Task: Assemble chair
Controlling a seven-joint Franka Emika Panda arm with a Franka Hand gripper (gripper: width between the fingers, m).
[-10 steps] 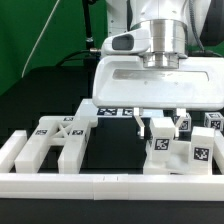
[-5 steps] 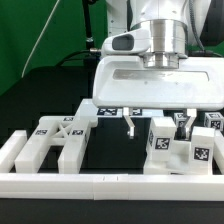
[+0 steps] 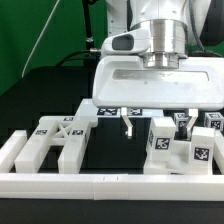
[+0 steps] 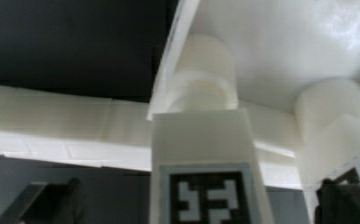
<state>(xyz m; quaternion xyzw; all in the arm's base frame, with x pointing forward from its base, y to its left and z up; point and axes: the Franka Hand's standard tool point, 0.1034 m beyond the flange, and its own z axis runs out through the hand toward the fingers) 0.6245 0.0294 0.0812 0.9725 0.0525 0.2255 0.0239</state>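
Note:
A white pegged chair block [image 3: 160,141] with black-and-white tags stands upright at the exterior view's right, beside a second tagged block [image 3: 201,151]. My gripper [image 3: 158,124] hangs straight over the first block. One finger [image 3: 127,125] is on each side of it, with a gap to the block. In the wrist view the tagged block [image 4: 202,150] sits between the two dark fingertips [image 4: 56,200], apart from both, so my gripper [image 4: 198,205] is open. A flat slab-like chair piece [image 3: 58,140] with tags lies at the left.
A long thin white border rail [image 3: 100,183] runs along the front. A white tagged piece [image 3: 108,110] lies behind, under the gripper body. A further tagged part [image 3: 215,121] shows at the far right edge.
The fingers have spread apart from the upright tagged block, which they were close against one second ago. The block stays standing in the same place.

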